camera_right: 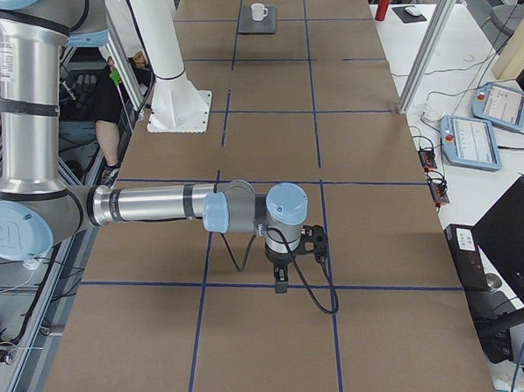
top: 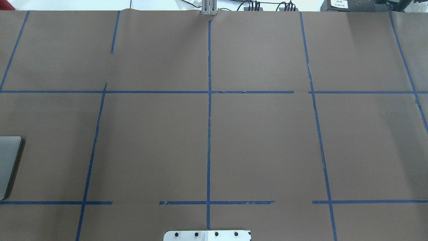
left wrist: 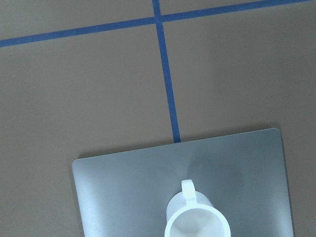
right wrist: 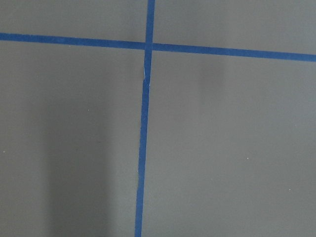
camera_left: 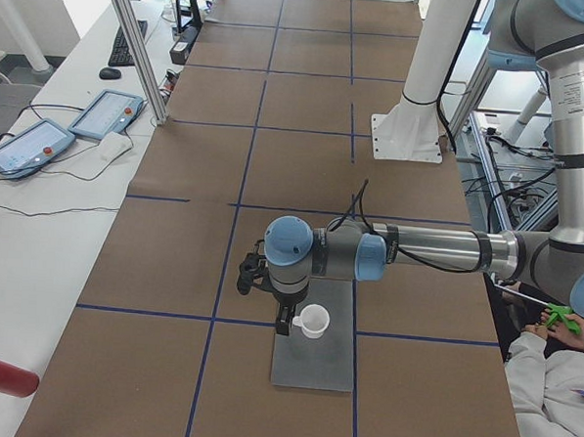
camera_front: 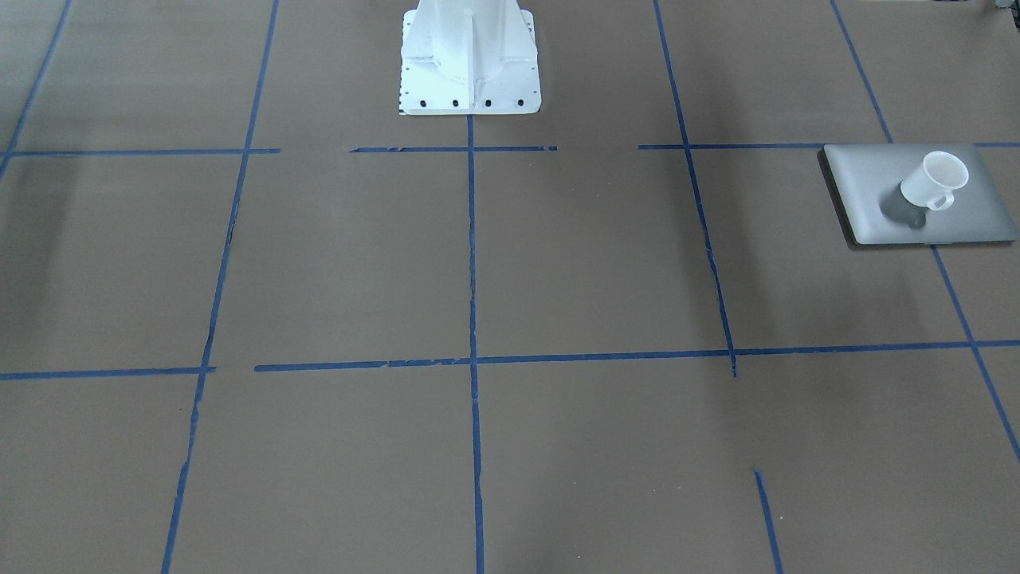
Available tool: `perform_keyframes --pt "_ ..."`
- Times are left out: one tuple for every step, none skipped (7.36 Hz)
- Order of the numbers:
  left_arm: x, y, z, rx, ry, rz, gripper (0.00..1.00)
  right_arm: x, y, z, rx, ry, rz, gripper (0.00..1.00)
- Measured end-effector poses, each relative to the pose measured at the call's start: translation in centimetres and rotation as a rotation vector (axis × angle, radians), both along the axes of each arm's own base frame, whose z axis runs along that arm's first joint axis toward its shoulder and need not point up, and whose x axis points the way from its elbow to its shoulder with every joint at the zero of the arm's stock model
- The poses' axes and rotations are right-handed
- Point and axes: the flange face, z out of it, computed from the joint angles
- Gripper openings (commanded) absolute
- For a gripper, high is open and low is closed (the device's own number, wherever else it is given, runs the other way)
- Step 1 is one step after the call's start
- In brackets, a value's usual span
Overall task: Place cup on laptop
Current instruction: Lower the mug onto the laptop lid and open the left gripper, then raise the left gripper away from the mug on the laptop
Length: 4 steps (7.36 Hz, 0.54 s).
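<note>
The small white cup (camera_front: 934, 180) stands upright on the flat silver-grey laptop (camera_front: 868, 183), handle toward the operators' side. The left wrist view looks straight down on the cup (left wrist: 197, 223) and the laptop (left wrist: 123, 187); no fingers show there. In the exterior left view my left gripper (camera_left: 285, 322) hangs just beside the cup (camera_left: 313, 321), over the laptop (camera_left: 314, 362); I cannot tell whether it is open or shut. My right gripper (camera_right: 281, 283) hangs over bare table far from the cup (camera_right: 258, 12); I cannot tell its state either. The overhead view shows only the laptop's corner (top: 8, 160).
The white bolted post stands at the table's middle edge. Blue tape lines (camera_front: 472, 255) divide the brown table. A red cylinder (camera_left: 0, 375) and teach pendants (camera_left: 106, 114) lie on the side desk. A person (camera_left: 557, 389) sits beside the robot.
</note>
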Motion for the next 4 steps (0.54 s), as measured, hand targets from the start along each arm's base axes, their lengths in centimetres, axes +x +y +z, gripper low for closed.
perform_keyframes --pt "-0.33 0.22 -0.03 -0.005 -0.002 -0.004 1.00 0.00 0.00 0.00 0.000 0.000 0.000 1.00" --pt "-0.42 0.20 -0.22 -0.003 -0.003 -0.004 1.00 0.00 0.00 0.00 0.000 0.000 0.000 1.00" --pt "-0.43 0.02 -0.54 0.004 -0.002 -0.005 1.00 0.00 0.00 0.00 0.000 0.000 0.000 1.00" --pt "-0.45 -0.21 -0.82 0.010 -0.002 -0.006 1.00 -0.01 0.00 -0.01 0.000 -0.001 0.000 1.00"
